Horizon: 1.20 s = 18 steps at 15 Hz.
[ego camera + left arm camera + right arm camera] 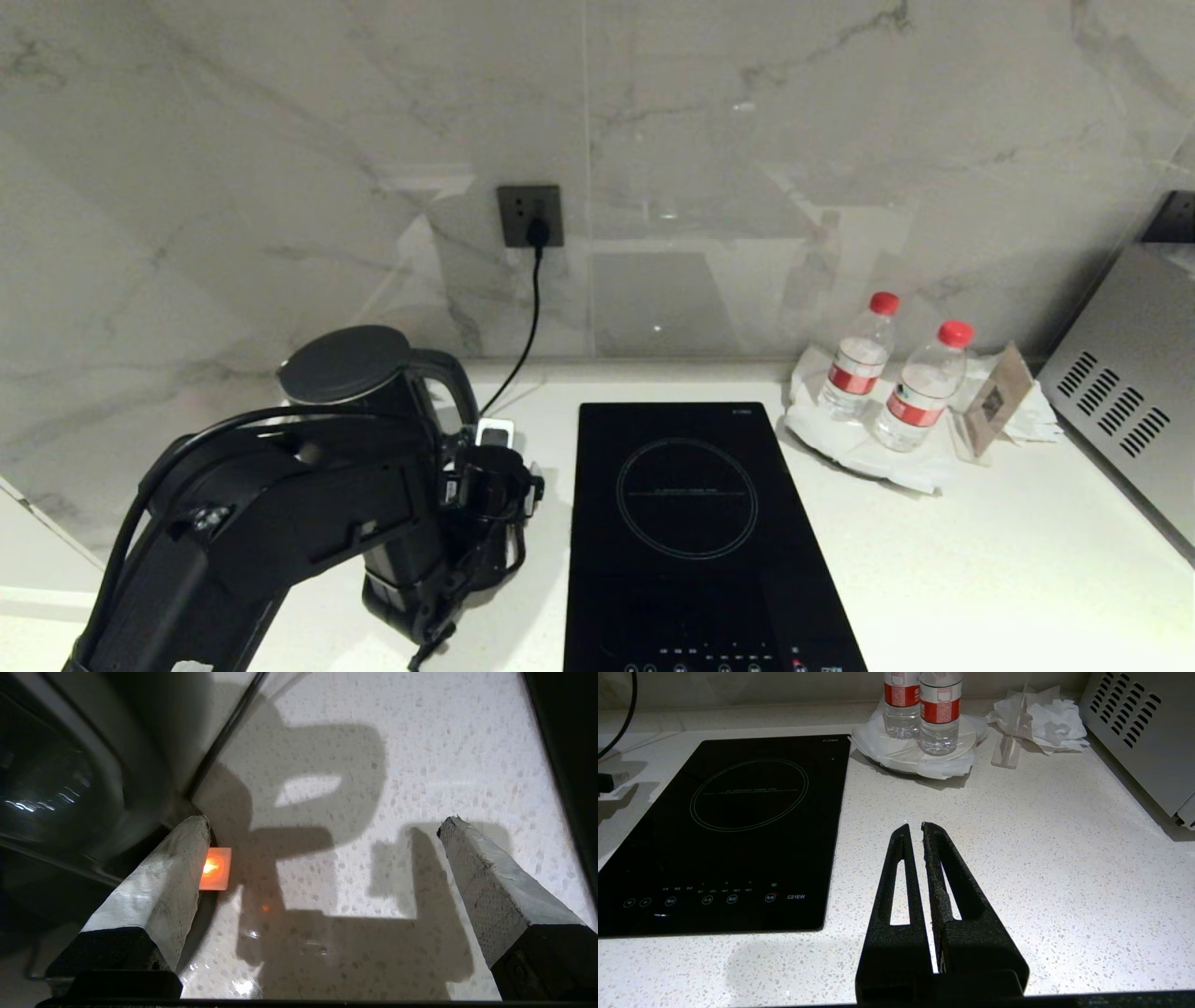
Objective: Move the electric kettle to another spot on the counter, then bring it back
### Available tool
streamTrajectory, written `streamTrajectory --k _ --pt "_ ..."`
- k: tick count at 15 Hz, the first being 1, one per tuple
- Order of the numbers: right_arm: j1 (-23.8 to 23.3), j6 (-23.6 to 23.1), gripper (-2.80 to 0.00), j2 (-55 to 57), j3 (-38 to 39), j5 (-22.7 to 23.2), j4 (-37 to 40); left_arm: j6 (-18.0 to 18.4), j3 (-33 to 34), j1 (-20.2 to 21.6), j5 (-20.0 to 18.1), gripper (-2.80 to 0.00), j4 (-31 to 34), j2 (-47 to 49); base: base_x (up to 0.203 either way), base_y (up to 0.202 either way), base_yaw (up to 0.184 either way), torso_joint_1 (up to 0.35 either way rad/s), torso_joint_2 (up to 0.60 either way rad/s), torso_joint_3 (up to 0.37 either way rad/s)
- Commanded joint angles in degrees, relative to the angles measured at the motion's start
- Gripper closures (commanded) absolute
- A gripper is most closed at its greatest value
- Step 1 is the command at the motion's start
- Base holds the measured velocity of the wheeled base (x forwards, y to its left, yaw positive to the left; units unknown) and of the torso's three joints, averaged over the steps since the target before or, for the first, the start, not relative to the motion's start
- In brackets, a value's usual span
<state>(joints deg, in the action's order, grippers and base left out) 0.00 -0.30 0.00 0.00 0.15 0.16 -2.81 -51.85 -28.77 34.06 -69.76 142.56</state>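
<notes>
Marble-veined wall panels are seen behind the counter (980, 551), a white, faintly speckled worktop. At its left end, near the wall, the electric kettle (359, 392) is placed upright: a tall glossy black cylinder with a flat round lid and a black loop handle turned toward the cooktop (691, 523). Much of its body is covered in the head view by the left arm, and the left gripper (495, 495) is found low beside the kettle, between it and the cooktop. A black cord (530, 317) is run from the wall socket (529, 216) down behind the kettle.

Only in the left wrist view are the pale, wrapped fingers (486, 877) shown spread wide, with bare speckled counter and shadow between them and nothing held; a dark glossy curved surface and a glowing orange light (215, 868) are seen by one finger.

Only in the right wrist view is the right gripper (920, 833) shown, its black fingers nearly together and empty above the counter, beside the cooktop. Two water bottles (896, 373) with red caps are stood on a white plate (896, 753) near a grey vented appliance (1120, 411).
</notes>
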Motion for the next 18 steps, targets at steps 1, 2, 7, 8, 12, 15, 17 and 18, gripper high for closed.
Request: streamTrajectory --k 1,2,7,8,12,15,17,18 --pt "0.0 0.0 0.00 0.1 0.0 0.0 0.0 -0.1 -0.1 -0.1 0.2 -2.80 -0.6 1.3 0.000 0.000 0.000 0.000 0.00 0.000" --pt "0.0 0.0 0.00 0.0 0.0 0.0 0.0 0.0 0.0 -0.1 0.2 -2.80 -0.9 1.3 0.000 0.000 0.000 0.000 0.00 0.000" --pt "0.0 0.0 0.00 0.1 0.0 0.0 0.0 0.0 0.0 -0.2 0.2 -2.80 -0.9 0.0 0.000 0.000 0.000 0.000 0.00 0.000" --pt "0.0 0.0 0.00 0.1 0.0 0.0 0.0 0.1 -0.2 -0.4 0.3 -2.80 -0.9 -1.1 0.000 0.000 0.000 0.000 0.00 0.000" --pt "0.0 0.0 0.00 0.0 0.0 0.0 0.0 0.2 0.1 -1.8 0.3 -2.80 -0.9 -4.0 0.000 0.000 0.000 0.000 0.00 0.000" --pt "0.0 0.0 0.00 0.1 0.0 0.0 0.0 0.1 1.6 -3.2 0.3 -2.80 -0.9 -4.9 0.000 0.000 0.000 0.000 0.00 0.000" --pt "0.0 0.0 0.00 0.1 0.0 0.0 0.0 -0.1 5.0 -4.2 0.2 -2.80 -1.2 -5.2 0.000 0.000 0.000 0.000 0.00 0.000" --pt "0.0 0.0 0.00 0.1 0.0 0.0 0.0 -0.1 7.3 -4.7 -0.1 -2.80 -2.4 -5.3 0.000 0.000 0.000 0.000 0.00 0.000"
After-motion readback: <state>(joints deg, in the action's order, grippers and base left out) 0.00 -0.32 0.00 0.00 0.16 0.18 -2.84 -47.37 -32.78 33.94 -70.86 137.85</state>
